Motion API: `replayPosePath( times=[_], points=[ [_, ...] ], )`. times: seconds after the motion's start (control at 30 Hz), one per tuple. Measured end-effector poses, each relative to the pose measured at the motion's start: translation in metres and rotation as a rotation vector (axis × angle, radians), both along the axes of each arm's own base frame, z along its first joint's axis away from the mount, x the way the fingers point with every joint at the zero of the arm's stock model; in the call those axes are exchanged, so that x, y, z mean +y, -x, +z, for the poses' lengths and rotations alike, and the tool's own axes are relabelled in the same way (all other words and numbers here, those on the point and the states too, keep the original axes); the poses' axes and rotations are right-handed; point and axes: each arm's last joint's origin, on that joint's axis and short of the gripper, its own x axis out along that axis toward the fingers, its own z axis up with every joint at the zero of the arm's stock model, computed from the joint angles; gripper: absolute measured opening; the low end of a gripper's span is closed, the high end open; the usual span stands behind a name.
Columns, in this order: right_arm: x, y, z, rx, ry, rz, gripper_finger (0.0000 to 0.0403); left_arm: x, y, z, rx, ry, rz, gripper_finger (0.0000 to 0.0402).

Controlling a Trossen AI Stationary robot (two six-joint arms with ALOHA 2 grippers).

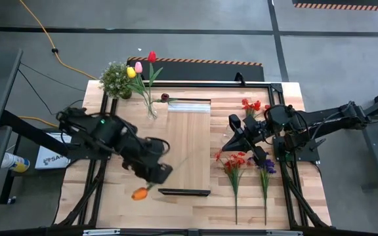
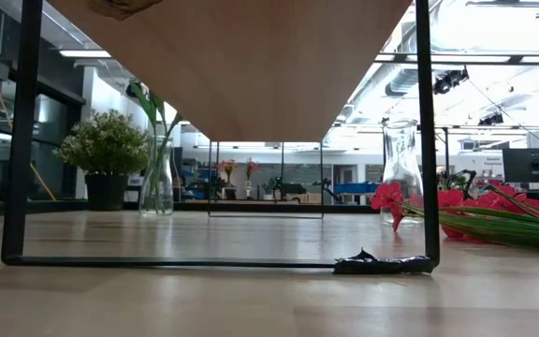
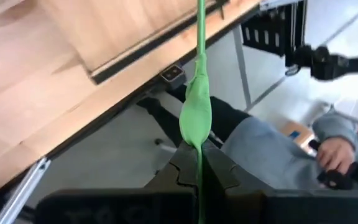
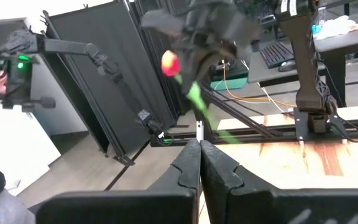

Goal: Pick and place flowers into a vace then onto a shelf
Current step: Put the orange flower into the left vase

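Between the left gripper's (image 3: 199, 163) closed fingers runs an orange tulip's (image 1: 140, 193) green stem, bloom near the shelf's (image 1: 188, 145) dark edge. Right gripper (image 4: 200, 163) pinched shut, empty, red sprays (image 1: 236, 161) just beside it.

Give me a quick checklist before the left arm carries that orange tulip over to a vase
1. Left gripper shut on the orange tulip's stem: ok, the wrist view shows the stem pinched between its fingers.
2. Tulip clear of the table: cannot tell; in the high view its head shows near the table's front left edge.
3. Vase with flowers upright at the back, beside the potted plant: ok.
4. Empty glass vase upright: ok in the low view.
5. Right gripper shut and empty, on the table's right side: ok.
6. Shelf bare on top: ok.
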Motion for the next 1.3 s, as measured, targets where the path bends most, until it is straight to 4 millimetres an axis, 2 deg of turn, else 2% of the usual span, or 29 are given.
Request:
replayPosePath(
  times=[0.37,0.7,0.97,1.3],
  points=[
    [0.0,0.0,-0.001,-0.012,0.058,0.001,0.0,0.045,0.038,0.02,0.119,0.098,0.19,0.003],
    [0.0,0.0,-0.005,0.025,0.075,0.003,0.0,0.071,0.045,0.029,0.119,0.185,0.314,0.003],
    [0.0,0.001,-0.012,0.089,0.093,0.015,0.0,0.085,0.046,0.031,0.118,0.21,0.398,0.003],
    [0.006,0.005,-0.015,0.127,0.06,0.238,0.0,0.091,0.067,0.042,0.106,0.269,0.549,0.003]
  ],
)
